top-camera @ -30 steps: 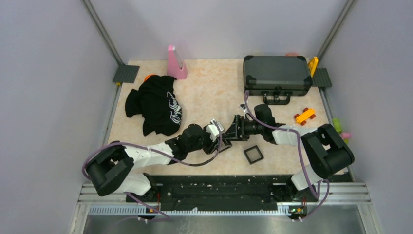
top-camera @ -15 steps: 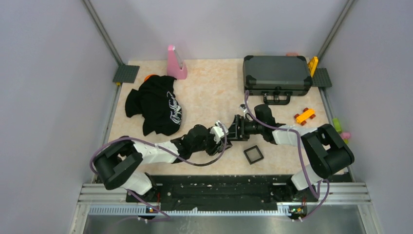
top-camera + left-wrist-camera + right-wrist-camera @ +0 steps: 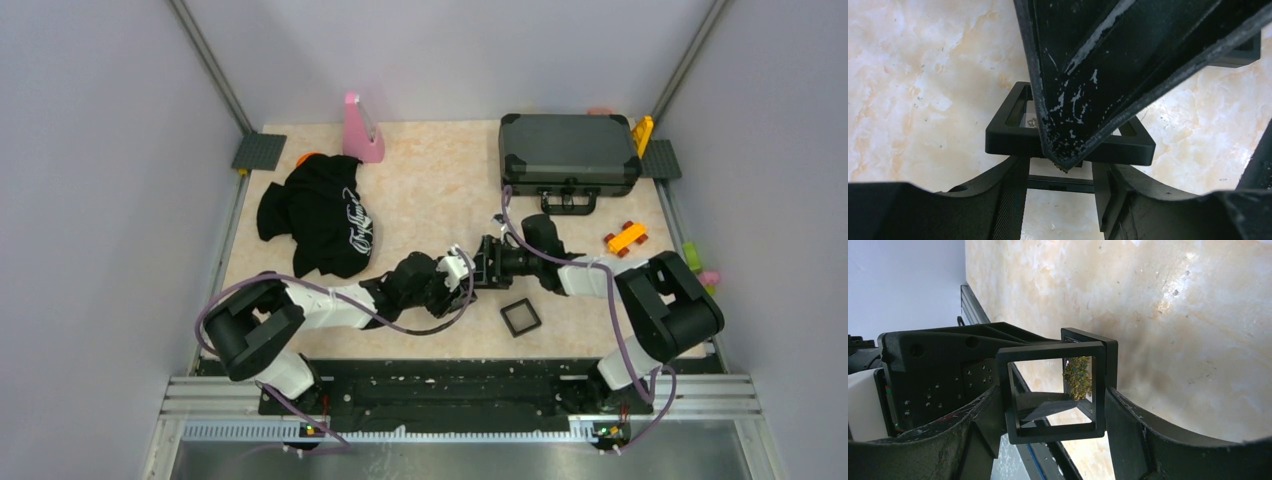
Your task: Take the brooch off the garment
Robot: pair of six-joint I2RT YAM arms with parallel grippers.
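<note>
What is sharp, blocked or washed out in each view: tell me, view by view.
Top external: even light, soft shadows, sharp, though the black T-shirt loses its folds. Left wrist: a scuffed gripper finger close to the lens blocks most of the black square frame. Right wrist: that frame and the gold brooch are crisp; glare whitens the marble tabletop.

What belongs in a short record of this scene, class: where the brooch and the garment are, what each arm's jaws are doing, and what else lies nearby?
brooch: gold, inside the held frame, not on the garment
garment: black T-shirt, crumpled at the far left of the table, untouched
right arm jaws: shut on the held frame
left arm jaws: apart, close beside that frame
spare frame: flat on the table, near the arms
case: closed, far right
</note>
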